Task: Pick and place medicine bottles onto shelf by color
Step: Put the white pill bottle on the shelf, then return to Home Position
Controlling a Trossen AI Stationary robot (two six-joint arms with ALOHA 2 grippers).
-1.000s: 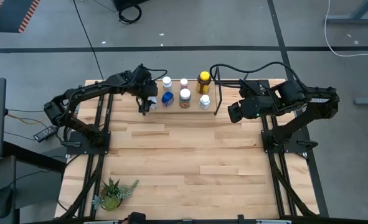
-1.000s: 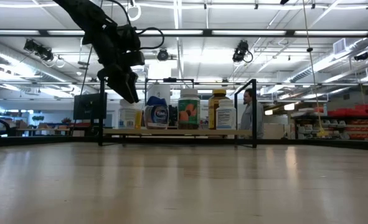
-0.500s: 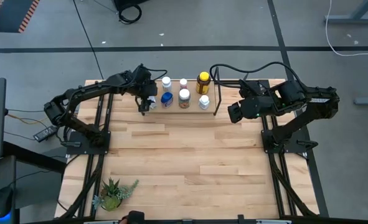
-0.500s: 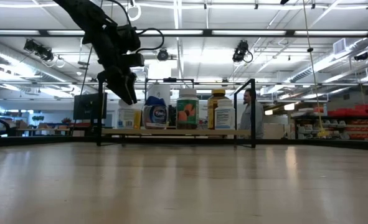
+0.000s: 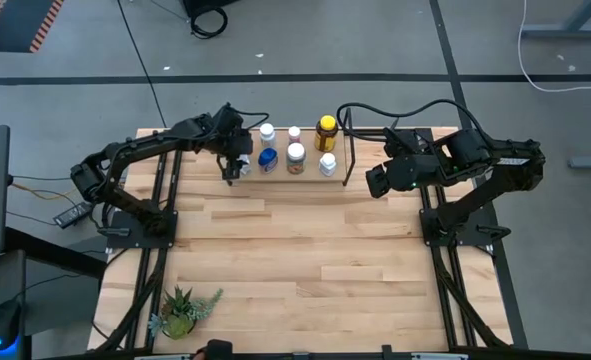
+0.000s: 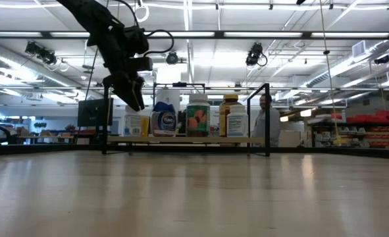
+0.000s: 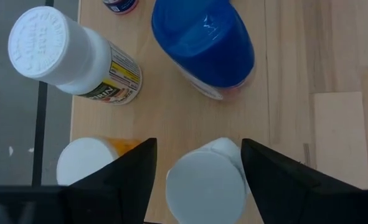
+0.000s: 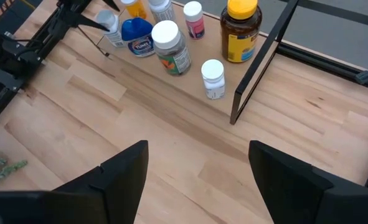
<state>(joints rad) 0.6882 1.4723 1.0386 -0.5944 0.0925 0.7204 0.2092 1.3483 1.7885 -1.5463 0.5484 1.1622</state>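
Fingers (image 7: 118, 177) of the left gripper (image 7: 196, 180) stand spread on either side of a white-capped bottle (image 7: 205, 186) at the left end of the shelf (image 5: 305, 172); whether they touch it cannot be told, and the bottle appears to stand on the plank. This straddling pose suits either a release or a fresh grasp.

Beside that bottle the left wrist view shows a blue-capped bottle (image 7: 205, 43), a white bottle with a yellow label (image 7: 71, 56) and an orange bottle with a white cap (image 7: 87, 160), all on the light plank. Grouping by cap colour cannot be confirmed from this row.

The right gripper (image 8: 199, 180) waits over the tabletop (image 5: 305, 260) off the right end of the shelf, fingers spread and empty.

The high view gives the overall layout: bottles clustered along the shelf, the amber bottle (image 5: 326, 131) toward the right end, a potted plant (image 5: 182, 312) at the near left corner. The low view alone shows the bottles upright on the plank between the black wire frames (image 6: 268, 118), with a person (image 6: 265, 125) in the room beyond.
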